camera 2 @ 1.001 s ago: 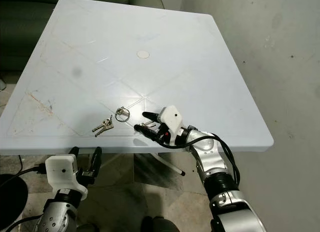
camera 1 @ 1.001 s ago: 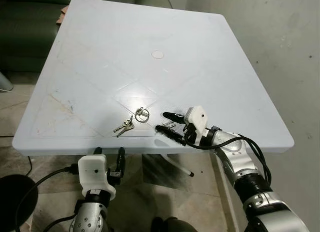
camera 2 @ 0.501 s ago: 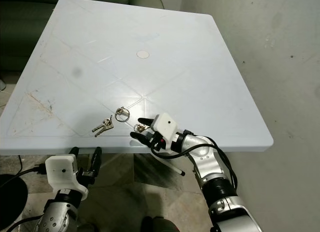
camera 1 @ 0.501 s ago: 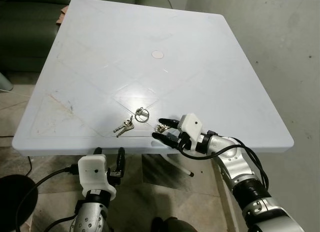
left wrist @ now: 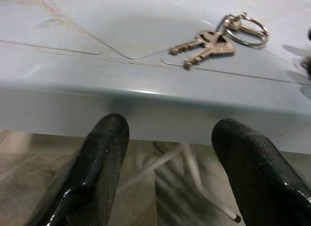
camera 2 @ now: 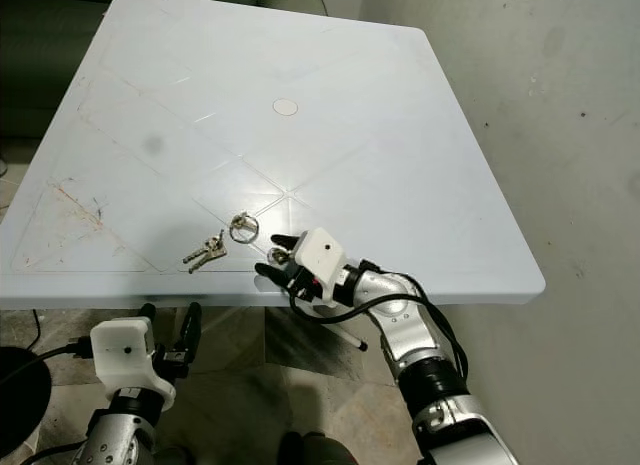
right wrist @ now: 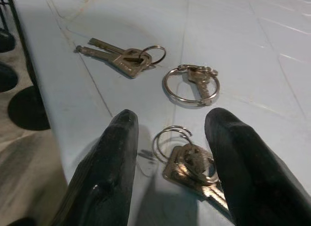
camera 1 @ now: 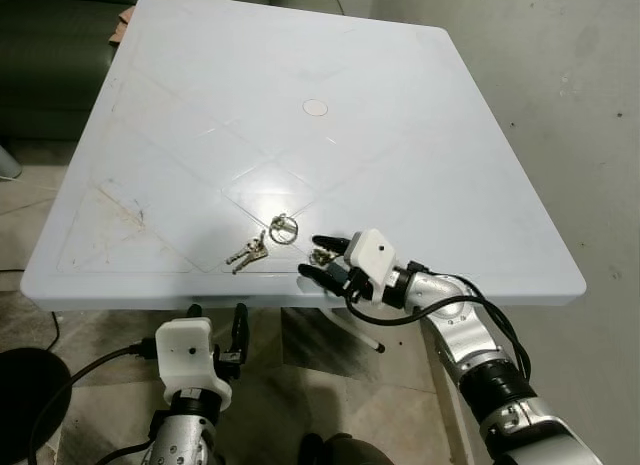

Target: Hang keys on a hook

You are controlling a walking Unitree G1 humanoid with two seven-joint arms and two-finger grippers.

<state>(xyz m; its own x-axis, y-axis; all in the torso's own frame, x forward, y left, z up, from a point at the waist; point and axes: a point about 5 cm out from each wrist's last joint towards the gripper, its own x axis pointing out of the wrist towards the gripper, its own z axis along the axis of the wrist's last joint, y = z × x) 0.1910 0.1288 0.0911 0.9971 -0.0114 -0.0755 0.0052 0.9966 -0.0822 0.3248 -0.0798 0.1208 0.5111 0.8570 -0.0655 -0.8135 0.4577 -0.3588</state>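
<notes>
Right gripper (camera 1: pixel 312 256) rested at the near edge of the counter (camera 1: pixel 400 135), fingers spread and released, straddling a small bunch of keys (right wrist: pixel 187 160) lying flat between them. The ring (right wrist: pixel 171 137) of that bunch pointed away from the wrist, the key blades back toward it, so closing would likely pinch across the bunch's long axis. Two more sets lay just beyond: a loose key ring (camera 1: pixel 283 228) and a pair of keys (camera 1: pixel 247 252). Left gripper (left wrist: pixel 170 172) hung open below the counter edge, farther off. No hook was visible.
</notes>
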